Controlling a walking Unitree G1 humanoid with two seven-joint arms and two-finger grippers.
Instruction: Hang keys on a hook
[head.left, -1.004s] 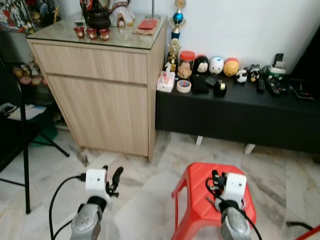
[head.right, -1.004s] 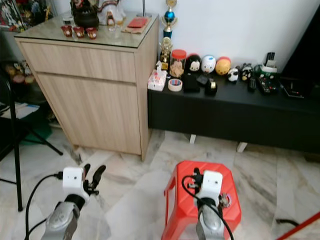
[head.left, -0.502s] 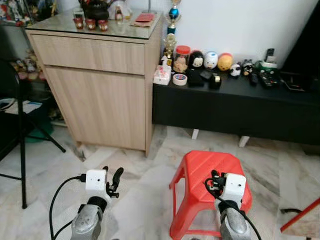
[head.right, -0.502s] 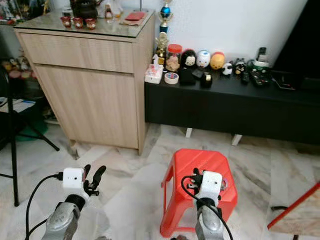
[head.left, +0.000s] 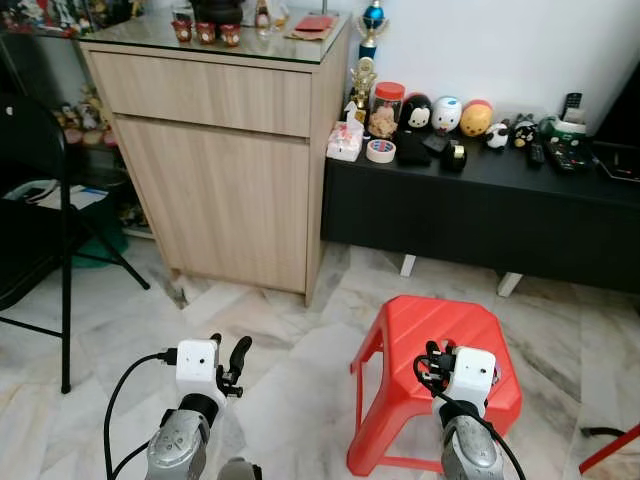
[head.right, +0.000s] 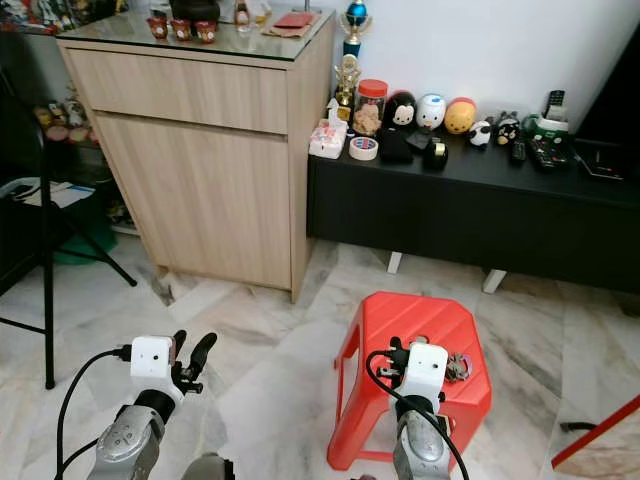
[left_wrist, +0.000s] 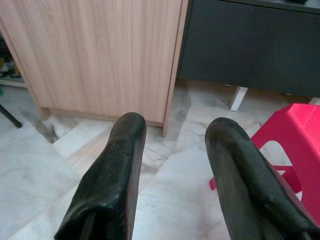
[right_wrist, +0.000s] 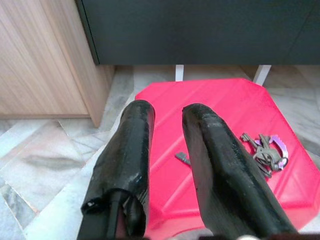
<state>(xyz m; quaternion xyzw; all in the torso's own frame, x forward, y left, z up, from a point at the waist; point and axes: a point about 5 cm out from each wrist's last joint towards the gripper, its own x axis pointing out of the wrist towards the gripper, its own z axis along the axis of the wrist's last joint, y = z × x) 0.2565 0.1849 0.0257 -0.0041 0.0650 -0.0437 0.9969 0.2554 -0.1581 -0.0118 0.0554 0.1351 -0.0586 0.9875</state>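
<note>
Fingers (right_wrist: 220, 165) apart, just beside keys (right_wrist: 264, 150), seemingly untouched.

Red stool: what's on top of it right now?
A bunch of keys lies on the red stool, toward one side of the seat, beside the open right gripper. A small grey metal piece lies near the seat's middle. The gripper's fingers cover part of the seat.

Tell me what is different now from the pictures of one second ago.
Mostly the camera has moved: the whole scene has shifted in the frame, so more of the red stool shows, with the keys lying on its top. Nothing was taken hold of or let go. The left tool and the right tool stay open and empty.
</note>
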